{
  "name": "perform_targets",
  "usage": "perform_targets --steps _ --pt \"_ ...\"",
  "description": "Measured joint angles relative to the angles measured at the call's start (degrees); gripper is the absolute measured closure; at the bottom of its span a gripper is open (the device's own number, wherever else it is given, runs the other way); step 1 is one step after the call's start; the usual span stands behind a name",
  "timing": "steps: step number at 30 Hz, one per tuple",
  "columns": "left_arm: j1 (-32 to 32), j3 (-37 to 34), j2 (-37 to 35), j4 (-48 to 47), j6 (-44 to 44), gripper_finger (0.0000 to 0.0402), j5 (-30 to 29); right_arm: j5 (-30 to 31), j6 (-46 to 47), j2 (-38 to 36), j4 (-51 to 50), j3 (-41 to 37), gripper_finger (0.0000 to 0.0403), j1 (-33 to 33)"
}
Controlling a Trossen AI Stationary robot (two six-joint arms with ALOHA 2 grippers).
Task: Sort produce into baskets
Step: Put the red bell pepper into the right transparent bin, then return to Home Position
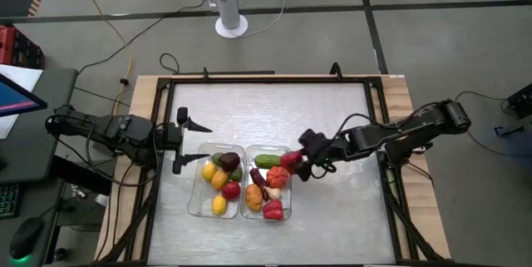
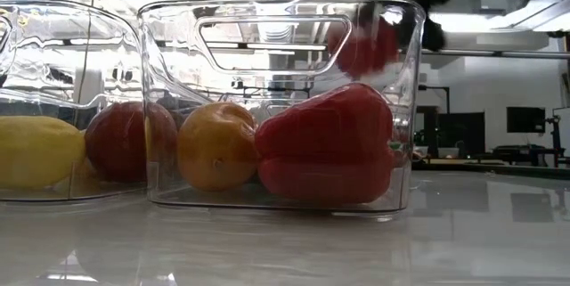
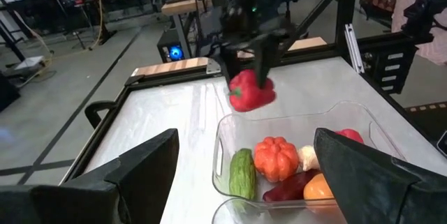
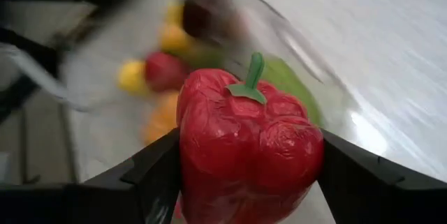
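Red pepper (image 4: 248, 147), clamped between the right gripper's (image 1: 298, 164) fingers, hangs over the right basket's (image 1: 288, 210) far corner. Both baskets hold produce (none visible loose on the table (image 1: 332, 117)), so sorting looks nearly finished. Left gripper (image 1: 184, 140) waits beside the left basket (image 1: 193, 205), fingers apart.

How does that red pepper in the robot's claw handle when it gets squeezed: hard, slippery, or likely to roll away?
The red pepper, clamped in the right gripper, keeps its shape, so it is probably fairly stiff. Its skin looks glossy and wrinkled, so it may be a little slippery. Its lumpy, lobed body suggests it would wobble rather than roll far once dropped into the right basket.
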Motion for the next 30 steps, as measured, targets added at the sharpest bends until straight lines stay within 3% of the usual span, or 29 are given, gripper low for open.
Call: perform_targets --steps 8,14,16,20,24,30 --pt "-0.02 0.00 0.00 1.37 -0.09 0.0081 0.00 0.80 -7.60 6.86 17.47 0.02 0.0074 0.61" --pt "-0.07 0.00 -0.01 5.01 1.10 0.0081 -0.91 -11.63 -6.16 11.16 18.14 1.76 0.0033 -2.88" --pt "-0.25 0.00 -0.02 6.21 1.98 0.0081 -0.15 -12.24 -6.73 10.96 15.87 3.03 0.0028 -3.80" --pt "-0.34 -0.56 -0.45 6.65 2.75 0.0081 0.38 -4.19 -12.60 7.26 10.92 3.51 0.0029 -3.19" --pt "-0.16 -4.91 -5.56 11.62 3.50 0.0081 -1.23 4.32 -16.49 1.24 6.28 1.77 0.0036 -1.75" --pt "1.39 -11.18 -16.59 14.82 3.53 0.0081 -6.21 9.41 -16.97 -10.68 7.52 -8.21 0.0039 -1.40"
